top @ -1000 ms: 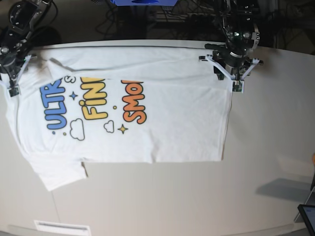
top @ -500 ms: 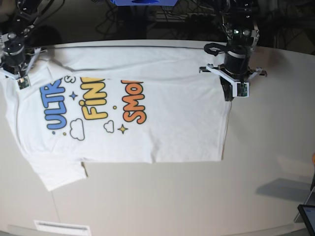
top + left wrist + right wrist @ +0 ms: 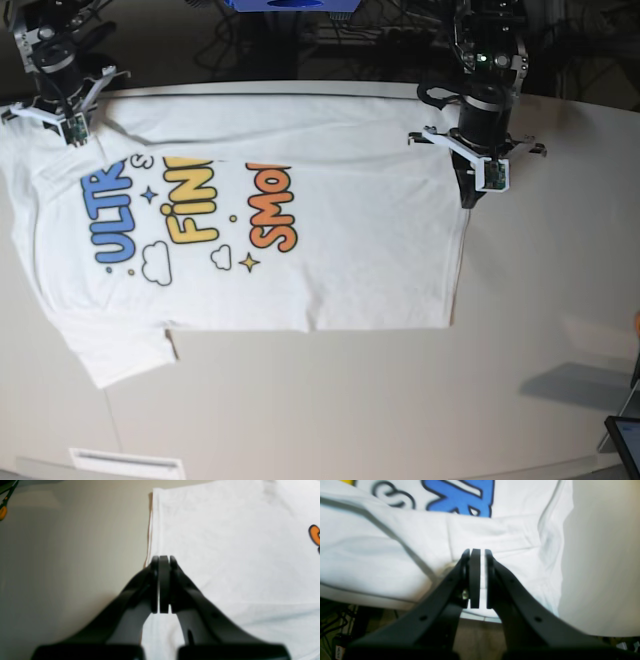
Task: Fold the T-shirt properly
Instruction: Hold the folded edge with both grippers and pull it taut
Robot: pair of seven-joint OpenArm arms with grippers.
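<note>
Table (image 3: 330, 400): pale top, bare at the near edge.
T-shirt (image 3: 300, 250): far side folded over part of the front, print up, one sleeve nearest the camera.
Left gripper (image 3: 163, 561): jaws pressed together at the shirt's side edge, at the far corner; whether cloth is pinched cannot be told.
Right gripper (image 3: 477, 555): jaws almost together over rumpled cloth at the far edge beside the blue letters; grip unclear.
</note>
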